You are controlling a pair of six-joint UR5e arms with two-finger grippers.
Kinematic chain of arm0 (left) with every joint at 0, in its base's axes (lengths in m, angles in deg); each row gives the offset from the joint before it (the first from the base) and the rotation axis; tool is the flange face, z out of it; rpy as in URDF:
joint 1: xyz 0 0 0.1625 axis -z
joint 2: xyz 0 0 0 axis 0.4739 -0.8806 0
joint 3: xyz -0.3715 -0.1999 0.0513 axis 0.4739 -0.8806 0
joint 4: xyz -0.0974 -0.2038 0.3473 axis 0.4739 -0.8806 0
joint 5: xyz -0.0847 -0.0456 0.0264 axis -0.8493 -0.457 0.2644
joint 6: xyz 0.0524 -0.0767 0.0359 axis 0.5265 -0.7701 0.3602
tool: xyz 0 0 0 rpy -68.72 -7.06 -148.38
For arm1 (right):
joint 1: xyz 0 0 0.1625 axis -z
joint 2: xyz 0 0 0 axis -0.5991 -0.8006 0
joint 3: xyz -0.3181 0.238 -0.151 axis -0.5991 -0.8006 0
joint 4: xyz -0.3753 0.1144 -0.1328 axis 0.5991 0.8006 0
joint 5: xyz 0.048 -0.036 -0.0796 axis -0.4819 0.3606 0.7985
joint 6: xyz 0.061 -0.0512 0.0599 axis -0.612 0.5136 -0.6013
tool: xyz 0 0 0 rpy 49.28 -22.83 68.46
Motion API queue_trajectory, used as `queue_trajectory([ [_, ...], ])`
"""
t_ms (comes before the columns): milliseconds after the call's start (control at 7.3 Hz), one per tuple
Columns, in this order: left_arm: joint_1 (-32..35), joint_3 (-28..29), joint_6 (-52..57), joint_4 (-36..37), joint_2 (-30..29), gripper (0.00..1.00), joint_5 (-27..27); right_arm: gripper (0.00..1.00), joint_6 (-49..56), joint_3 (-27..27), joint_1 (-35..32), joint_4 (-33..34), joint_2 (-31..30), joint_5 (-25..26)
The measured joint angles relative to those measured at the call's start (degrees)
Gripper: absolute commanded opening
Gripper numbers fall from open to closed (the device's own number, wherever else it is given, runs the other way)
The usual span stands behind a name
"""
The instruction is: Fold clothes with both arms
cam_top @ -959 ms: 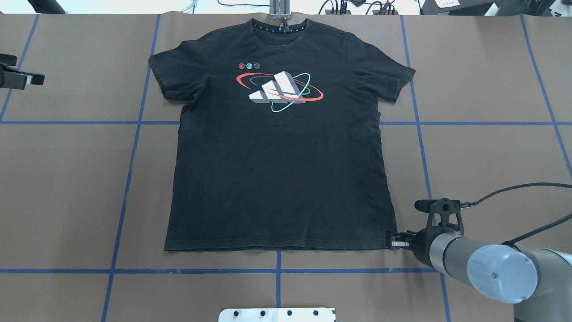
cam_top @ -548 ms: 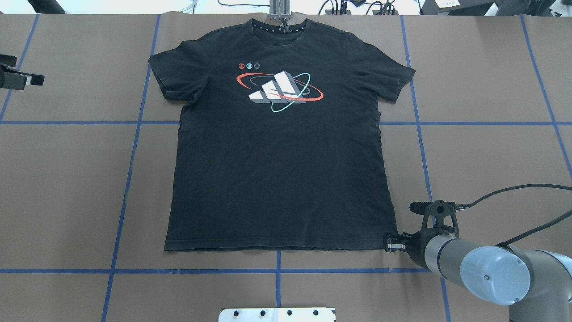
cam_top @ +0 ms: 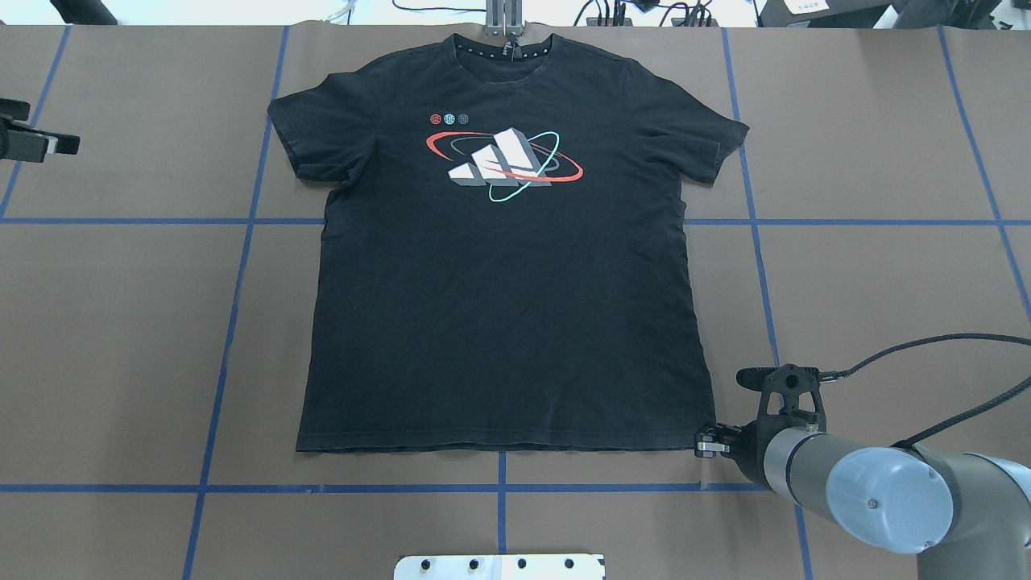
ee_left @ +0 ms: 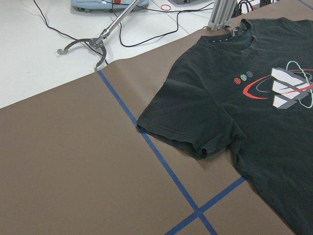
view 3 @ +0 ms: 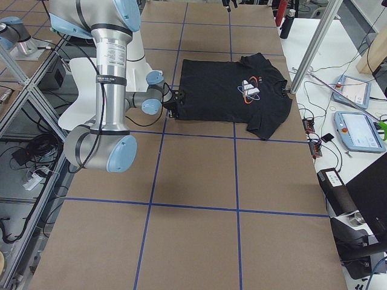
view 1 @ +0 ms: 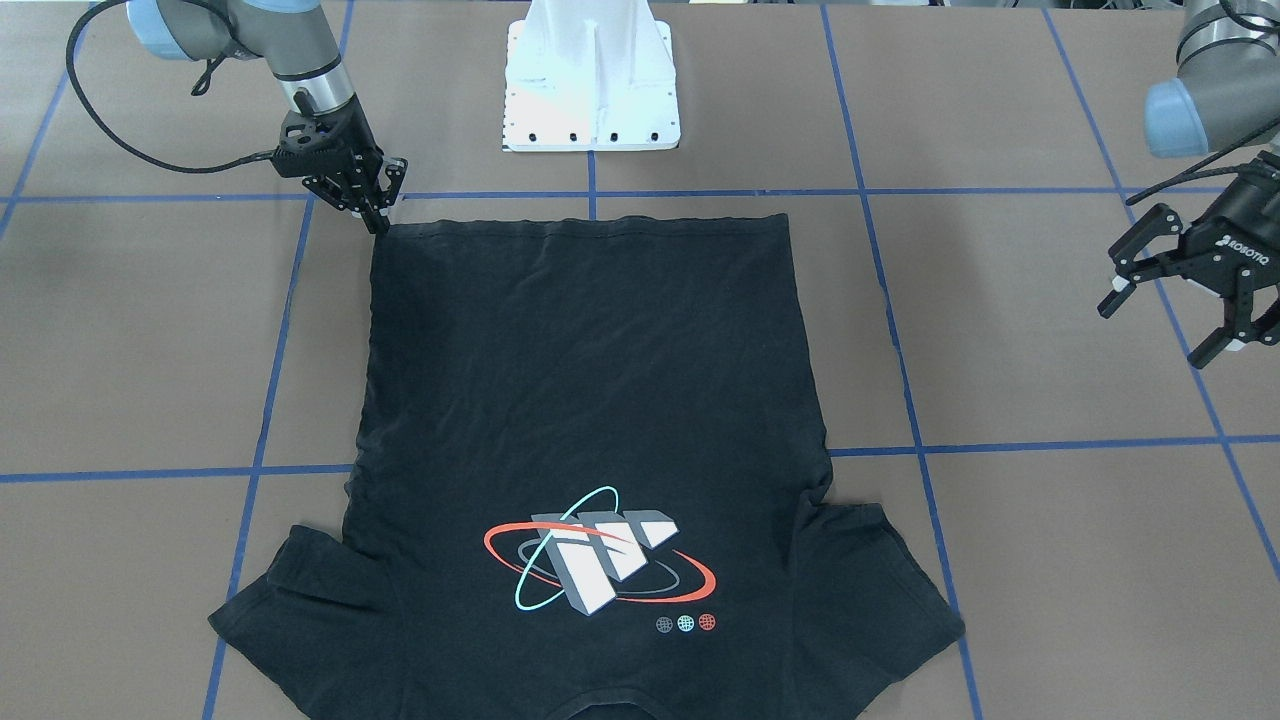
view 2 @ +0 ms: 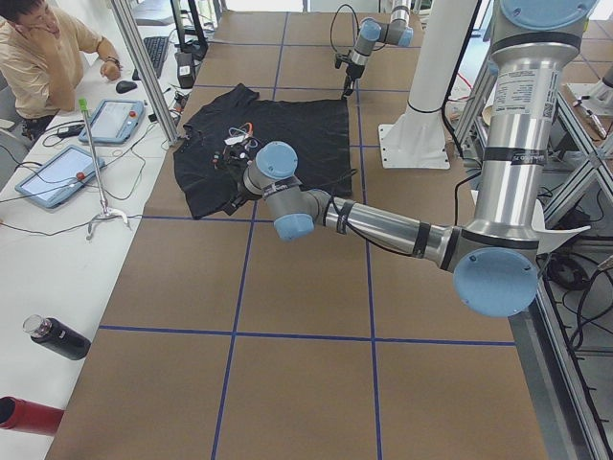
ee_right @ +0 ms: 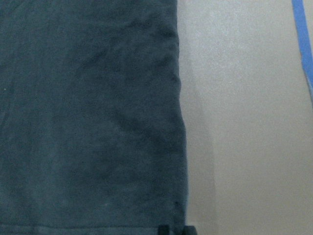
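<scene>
The black T-shirt [cam_top: 499,306] lies flat and face up on the brown table, collar at the far edge and logo print [cam_top: 503,165] on the chest. My right gripper [cam_top: 702,444] sits low at the hem's near right corner [view 1: 385,228], its fingers drawn together on the fabric edge. The right wrist view shows that hem corner [ee_right: 98,122] with two fingertips [ee_right: 165,230] close together at the bottom. My left gripper [view 1: 1160,330] hovers open and empty, well off the shirt's left sleeve [ee_left: 195,127]. The overhead view catches only its edge [cam_top: 40,145].
The white pedestal base [view 1: 592,80] stands at the near table edge behind the hem. Blue tape lines [cam_top: 233,322] grid the table. A metal post [cam_top: 503,20] rises just past the collar. A person [view 2: 43,57] sits at a side desk with tablets.
My right gripper has crept a little left and down onto the hem corner, its arm following. The shirt and left gripper have stayed put.
</scene>
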Motion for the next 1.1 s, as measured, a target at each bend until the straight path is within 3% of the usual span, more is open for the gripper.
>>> queue_trajectory([
  [137,0.0,0.1,0.0,0.0,0.0,1.00,0.0,0.25,0.0,0.2,0.0,0.0,-0.1,0.0],
  [274,0.0,0.1,-0.1,0.0,0.0,1.00,0.0,0.65,0.1,0.3,0.0,0.1,-0.3,0.0],
  [411,0.0,0.1,-0.1,-0.1,0.0,1.00,0.0,0.98,0.1,0.4,-0.1,0.1,-0.3,0.0],
  [685,0.0,0.2,-0.1,-0.1,0.0,1.00,0.0,0.99,0.4,0.8,-2.6,0.3,0.1,-1.1],
  [1097,0.0,0.6,-0.1,0.0,0.0,1.00,0.0,0.99,8.6,-3.4,-20.5,1.2,6.6,-16.1],
])
